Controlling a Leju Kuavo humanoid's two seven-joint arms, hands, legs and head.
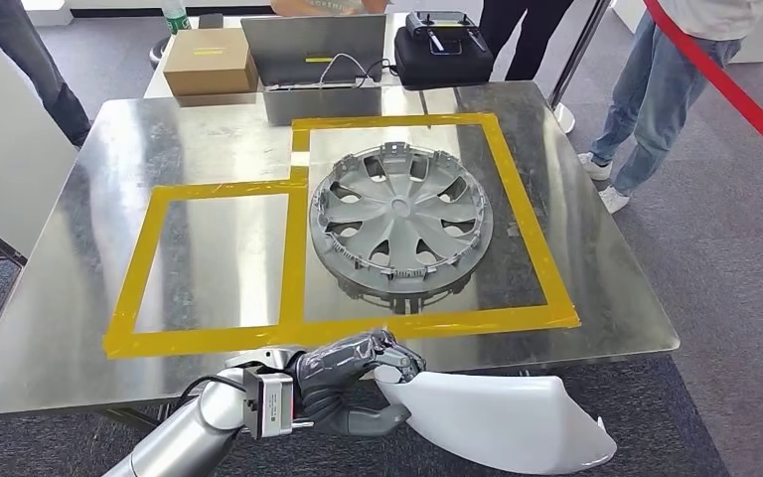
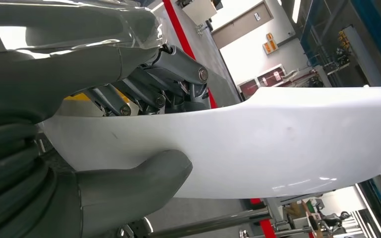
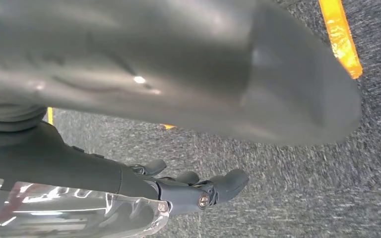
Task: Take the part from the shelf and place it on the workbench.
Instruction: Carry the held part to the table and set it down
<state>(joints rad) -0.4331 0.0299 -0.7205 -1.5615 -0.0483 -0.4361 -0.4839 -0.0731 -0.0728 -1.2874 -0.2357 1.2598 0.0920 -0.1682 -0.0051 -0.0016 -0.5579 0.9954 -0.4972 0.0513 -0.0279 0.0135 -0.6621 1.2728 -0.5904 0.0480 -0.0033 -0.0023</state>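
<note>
Carry step is nearly done; placing is what's left. Robot faces the steel bench [image 1: 79, 298], part not down yet.

Left to right on the bench: the smaller yellow-taped square [image 1: 209, 263] sits bare, then the larger taped square [image 1: 517, 214] with a grey wheel cover [image 1: 401, 221] lying flat inside it. Cardboard box [image 1: 210, 60], laptop [image 1: 315, 48] and a black case [image 1: 443, 45] are along the far edge. People stand behind the bench and at the right, near a red barrier tape [image 1: 725, 84].

Left robot hand [image 1: 353, 383] hangs just short of the near bench edge. It grips one end of the white curved panel [image 1: 502, 422]. Wrist view: thumb [image 2: 129, 186] pressed on one face, fingers [image 2: 144, 91] wrapped over the opposite edge. Firm clamp, fingers well closed around the panel. The panel juts out to the right of the hand, below bench level by the look of it, touching nothing else that I can see.

Right robot hand [image 3: 198, 193] hangs over grey carpet, holding nothing. Fingers look loosely extended, not clenched.

Next move, my read: lift the panel clear of the bench edge, reach forward, set it down. The bare left square looks like the likely target. Risk: the long free end may swing, clipping the bench edge or the wheel cover.
</note>
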